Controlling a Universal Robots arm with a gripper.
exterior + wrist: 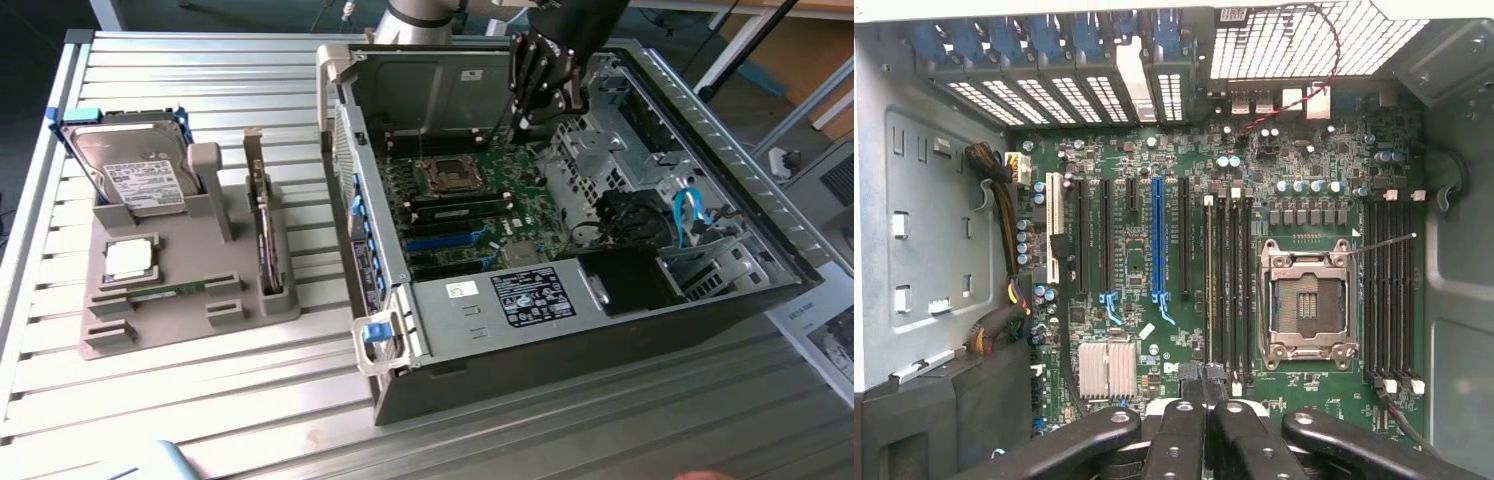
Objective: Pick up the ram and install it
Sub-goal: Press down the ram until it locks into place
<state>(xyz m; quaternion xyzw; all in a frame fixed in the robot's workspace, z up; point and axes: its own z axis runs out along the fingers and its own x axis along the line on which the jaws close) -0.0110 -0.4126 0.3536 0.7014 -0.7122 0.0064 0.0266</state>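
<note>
Fingers of the tool [1204, 385] are pressed together with no gap between the tips. The tool points down into the open computer case [747, 150], at about 12 o'clock of the case interior in the exterior view. This posture fits work on the memory slots rather than transport.

Directly ahead of the fingertips [1189, 378] lies a bank of long black memory slots on the motherboard [1154, 150]. In the slot nearest the tips stands a thin green-gold edge, judged to be the ram [1209, 280], seen edge-on and running the length of the slot. The empty processor socket [1309, 300] lies just beside this bank.

Contact between the tips and the ram cannot be confirmed, nor whether the ram is fully seated; the slot end under the tips is covered.

At 9 o'clock of the case, a grey fixture [160, 330] on the slatted worktop [200, 420] holds the hard drive [134, 170] and the processor chip [130, 258], well apart from the tool.
</note>
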